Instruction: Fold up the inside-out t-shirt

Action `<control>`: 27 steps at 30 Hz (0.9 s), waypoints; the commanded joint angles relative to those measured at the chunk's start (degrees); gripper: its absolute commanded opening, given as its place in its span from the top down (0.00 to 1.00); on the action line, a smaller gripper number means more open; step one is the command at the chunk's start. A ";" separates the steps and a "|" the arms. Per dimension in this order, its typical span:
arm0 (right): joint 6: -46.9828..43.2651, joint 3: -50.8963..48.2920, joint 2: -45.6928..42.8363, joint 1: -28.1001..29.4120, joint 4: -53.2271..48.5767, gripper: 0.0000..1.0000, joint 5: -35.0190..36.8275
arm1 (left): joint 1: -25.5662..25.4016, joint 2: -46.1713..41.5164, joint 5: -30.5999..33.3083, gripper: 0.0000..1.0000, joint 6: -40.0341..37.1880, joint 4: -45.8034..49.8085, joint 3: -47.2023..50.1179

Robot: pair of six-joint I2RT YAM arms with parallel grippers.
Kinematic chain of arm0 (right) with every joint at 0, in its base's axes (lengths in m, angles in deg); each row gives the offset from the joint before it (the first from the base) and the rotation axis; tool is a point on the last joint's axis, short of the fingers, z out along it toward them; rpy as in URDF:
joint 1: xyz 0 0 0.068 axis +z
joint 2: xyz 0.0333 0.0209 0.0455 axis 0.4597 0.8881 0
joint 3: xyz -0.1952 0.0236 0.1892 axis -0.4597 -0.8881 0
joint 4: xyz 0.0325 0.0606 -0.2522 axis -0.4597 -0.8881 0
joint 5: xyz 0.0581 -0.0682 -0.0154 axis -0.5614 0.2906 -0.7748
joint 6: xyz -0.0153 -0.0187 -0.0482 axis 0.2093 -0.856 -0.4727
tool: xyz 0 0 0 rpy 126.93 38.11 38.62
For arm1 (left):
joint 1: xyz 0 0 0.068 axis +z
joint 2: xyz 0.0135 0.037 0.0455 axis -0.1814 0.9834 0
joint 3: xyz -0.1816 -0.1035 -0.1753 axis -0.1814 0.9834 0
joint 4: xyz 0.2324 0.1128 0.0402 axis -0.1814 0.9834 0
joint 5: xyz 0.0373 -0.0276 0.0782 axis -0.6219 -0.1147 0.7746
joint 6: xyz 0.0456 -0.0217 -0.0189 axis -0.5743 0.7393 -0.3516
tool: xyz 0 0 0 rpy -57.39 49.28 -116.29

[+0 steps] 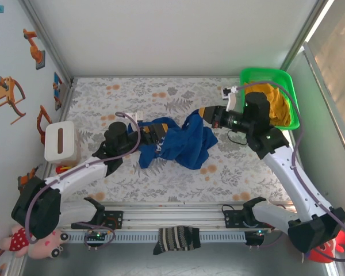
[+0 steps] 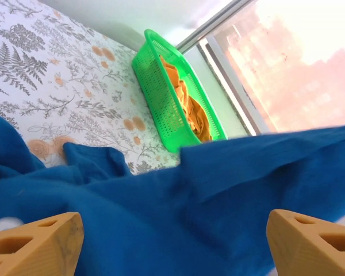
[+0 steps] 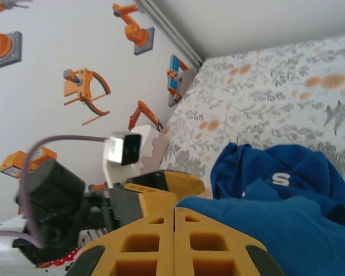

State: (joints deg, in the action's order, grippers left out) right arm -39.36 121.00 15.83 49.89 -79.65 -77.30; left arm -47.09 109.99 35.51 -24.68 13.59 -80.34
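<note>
- From above: the wrinkly royal-blue cloth t-shirt (image 1: pixel 178 141) lies in a bunched heap in the middle of the flowery table (image 1: pixel 132 95), not yet folded. My left gripper (image 1: pixel 148 133) is at its left end. My right gripper (image 1: pixel 206 113) is at its right end, where the cloth rises to a point.
- Left wrist view: my left gripper (image 2: pixel 172 244) stands wide open and grips nothing. The t-shirt (image 2: pixel 190 213) is spread low across the frame, with the green plastic basket (image 2: pixel 161 92) above it.
- Right wrist view: my right gripper (image 3: pixel 173 211) is squeezed shut. It seems to pinch the edge of the t-shirt (image 3: pixel 287 218) at lower right.
- What could go wrong: I think the pinch is small. If I pull hard, the cloth may slip out. With just one end held, the heap could drag along and stay bunched.
</note>
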 commanded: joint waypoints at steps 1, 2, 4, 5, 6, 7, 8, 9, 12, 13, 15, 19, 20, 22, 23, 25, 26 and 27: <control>-0.73 -1.61 -0.43 -0.14 2.71 1.00 -2.15 | -4.26 -3.39 6.63 0.16 -9.26 11.66 -5.59; -0.75 -1.89 -0.35 -0.11 2.69 1.00 -2.29 | -5.65 -3.47 8.33 0.16 -11.01 15.31 -7.02; -0.97 -1.91 0.12 -0.12 2.30 1.00 -2.15 | -7.24 -3.56 12.38 0.16 -12.23 18.16 -7.94; -1.14 -1.67 0.50 -0.17 2.08 1.00 -1.64 | -7.56 -3.99 15.38 0.15 -11.81 18.98 -7.56; -1.40 -1.25 0.92 -0.20 2.12 1.00 -1.08 | -7.57 -4.50 17.84 0.15 -11.37 19.33 -6.90; -1.62 -0.33 1.55 -0.18 1.98 1.00 -0.48 | -7.58 -5.35 21.33 0.15 -10.60 20.69 -6.10; -1.77 1.29 2.44 -0.23 1.68 1.00 -0.24 | -7.55 -6.27 25.31 0.14 -9.66 23.49 -5.61; -2.14 3.05 3.30 -0.34 1.26 1.00 -0.45 | -7.28 -7.08 29.43 0.13 -8.43 26.89 -5.47; -3.13 10.25 5.21 -0.69 -1.31 1.00 1.10 | -5.59 -9.44 37.43 0.11 -3.66 38.65 -5.12; -3.40 12.40 5.45 -1.02 -1.79 1.00 2.25 | -4.72 -10.22 38.51 0.11 -1.13 42.02 -4.64; -3.07 15.67 5.68 -2.02 -2.36 1.00 4.09 | -3.07 -11.55 39.00 0.11 3.33 47.18 -2.87; -2.22 18.56 5.81 -3.55 -2.38 1.00 5.68 | -1.29 -13.08 36.18 0.11 9.80 47.19 3.12; -2.19 18.56 5.87 -3.63 -2.38 1.00 5.74 | -1.30 -12.87 35.50 0.12 10.67 45.85 4.57; -1.90 18.12 5.90 -3.63 -2.04 1.00 5.77 | -1.43 -11.60 34.17 0.15 12.05 42.88 6.37; -1.68 17.68 5.89 -3.64 -1.63 1.00 5.81 | -1.50 -10.60 33.39 0.17 12.47 41.37 6.96; -1.32 16.78 5.82 -3.67 -1.21 1.00 5.92 | -2.18 -8.17 32.60 0.19 12.76 39.03 7.10; -1.19 16.36 5.73 -3.63 -1.00 1.00 6.06 | -2.81 -6.59 32.63 0.20 12.98 38.01 6.89; -1.07 15.86 5.57 -3.63 -0.76 1.00 6.18 | -3.42 -5.39 32.73 0.20 13.27 37.21 6.45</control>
State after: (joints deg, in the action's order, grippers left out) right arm -40.91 137.83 21.71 46.46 -81.86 -72.08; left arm -49.28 102.60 69.15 -14.32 54.73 -73.22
